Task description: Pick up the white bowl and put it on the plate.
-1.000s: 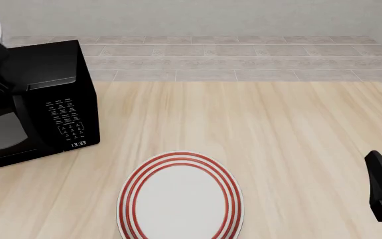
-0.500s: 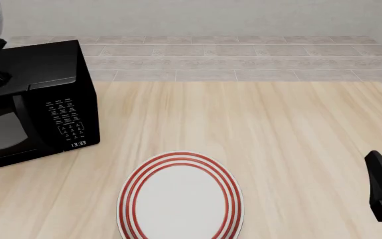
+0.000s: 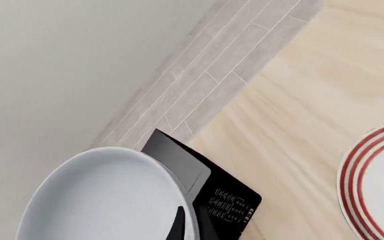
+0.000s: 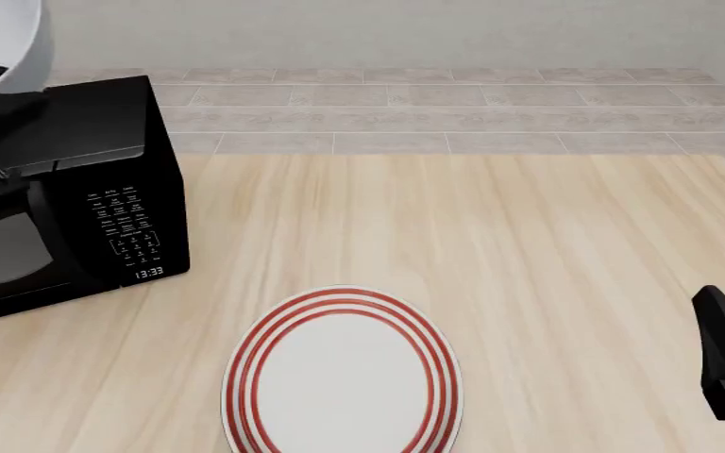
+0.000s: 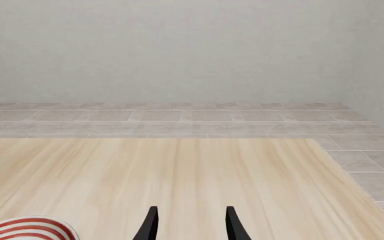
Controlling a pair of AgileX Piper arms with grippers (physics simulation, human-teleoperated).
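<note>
White bowl [image 3: 98, 200] filled near corner of shot, glossy, plain, tilted so inside faced camera. One dark gripper finger [image 3: 176, 226] lay against its rim, so bowl looked pinched. Black microwave [image 3: 209, 192] sat right behind bowl, keypad visible, standing on light wood table [image 3: 299, 110]. Plate [image 3: 379, 185] with red rings half cut off at frame edge. Grey tiled floor [image 3: 212, 75] and pale wall beyond.

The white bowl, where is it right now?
The white bowl is up in the air at the front view's far left, held by the left gripper above the black microwave.
</note>
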